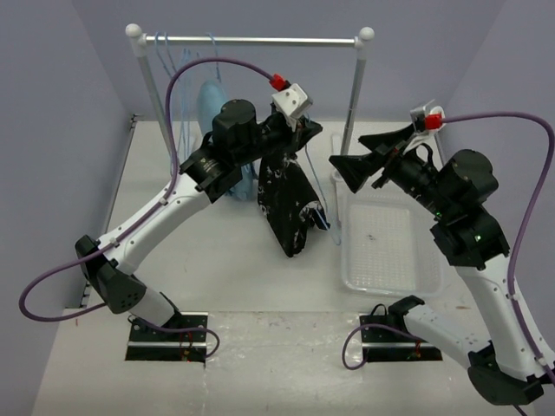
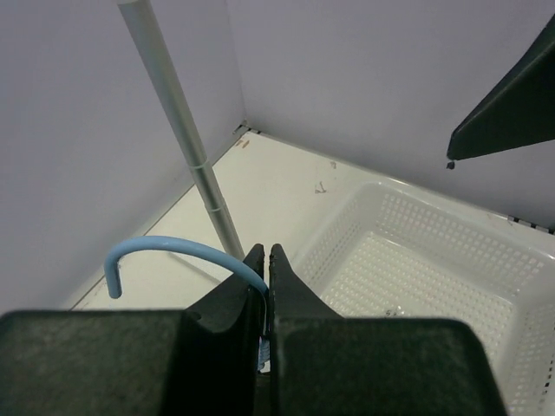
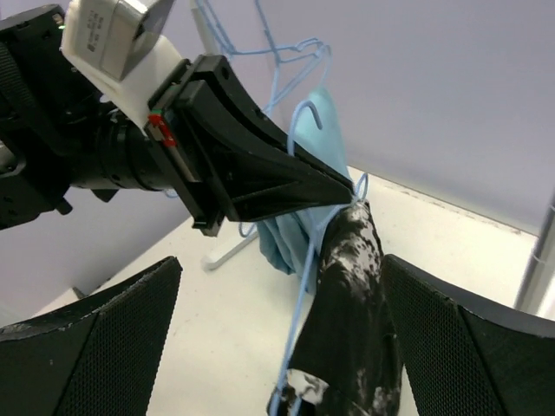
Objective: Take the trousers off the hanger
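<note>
Clamping L gripper (image 2: 265, 260) shut on hanger (image 2: 173, 245), pinching wire right at base of hook; hook curling off to left of fingertips. Carrying hanger clear of rail (image 1: 260, 39), which is well beyond L fingertips. Seeing trousers (image 1: 290, 204) draped over hanger, hanging straight below L fingertips, lower end near or on table (image 1: 217, 286) – not telling which.

Holding R gripper (image 1: 345, 152) spread fully wide, empty, pointing at trousers; cloth sitting just ahead of pads, roughly centred between them, not touching. Noting basket (image 1: 416, 282) under R wrist.

Judging handling: trousers being soft, floppy, light, prob. bunching under a pinch and sliding easily over thin smooth wire. Hanger being light + springy, likely twisting in L pinch if pulled hard.

Suggesting grab pt: thick folded fabric just below L fingertips, on side facing R jaws. Closing on cloth only, avoiding wire running down beside it. Expecting pull back toward R wrist w/ L hand acting as anchor. Watching for snag at hanger corner + cloth slipping from pads.
</note>
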{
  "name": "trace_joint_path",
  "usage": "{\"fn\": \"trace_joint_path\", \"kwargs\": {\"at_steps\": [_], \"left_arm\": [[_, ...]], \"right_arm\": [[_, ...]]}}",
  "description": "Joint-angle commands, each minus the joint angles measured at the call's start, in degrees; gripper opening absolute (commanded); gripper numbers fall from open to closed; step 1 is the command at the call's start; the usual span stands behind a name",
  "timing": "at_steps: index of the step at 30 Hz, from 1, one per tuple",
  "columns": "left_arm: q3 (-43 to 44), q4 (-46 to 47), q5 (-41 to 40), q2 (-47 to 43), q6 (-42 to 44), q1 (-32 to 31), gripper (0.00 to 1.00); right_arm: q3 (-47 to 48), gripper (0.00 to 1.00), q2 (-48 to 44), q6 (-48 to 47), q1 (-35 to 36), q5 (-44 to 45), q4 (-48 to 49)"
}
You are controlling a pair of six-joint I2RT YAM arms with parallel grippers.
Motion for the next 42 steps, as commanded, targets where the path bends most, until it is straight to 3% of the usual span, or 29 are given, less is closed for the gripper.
{"fn": "trace_joint_path", "kwargs": {"at_steps": [1,7,15,19,22,26,36,42], "left_arm": [[3.4,7.5,0.9,-3.3,3.7,0.2,0.00],[5.7,7.7,1.9,-5.3,6.1,0.3,0.00],[10.8,4.4,1.0,-6.2,7.6,0.3,0.00],[11.8,4.7,0.1,-6.2,6.1,0.3,0.00],[12.9,4.4,-1.6,-5.9,5.1,0.3,0.00],[13.1,4.6,-2.5,-6.0,3.6,0.3,0.00],[11.1,5.1,-3.4,-8.9,1.3,0.2,0.00],[10.2,5.5,-8.9,-9.2,-2.4,0.2,0.00]], "right_arm": [[-2.7,0.99,-3.0,1.6,0.1,8.8,-2.6],[-9.9,0.99,-8.2,-1.3,0.1,18.0,-6.0],[-24.4,0.99,-9.7,-8.8,0.1,6.9,-6.5],[-31.3,0.99,-9.3,-10.8,2.8,5.4,0.5],[-36.1,0.99,-8.9,-11.7,6.9,8.3,8.2],[-40.9,0.99,-7.2,-7.0,7.1,13.7,20.9],[-36.8,0.99,2.8,-4.9,7.1,11.3,22.1],[-33.7,0.99,5.1,0.9,7.0,3.8,19.3]]}}
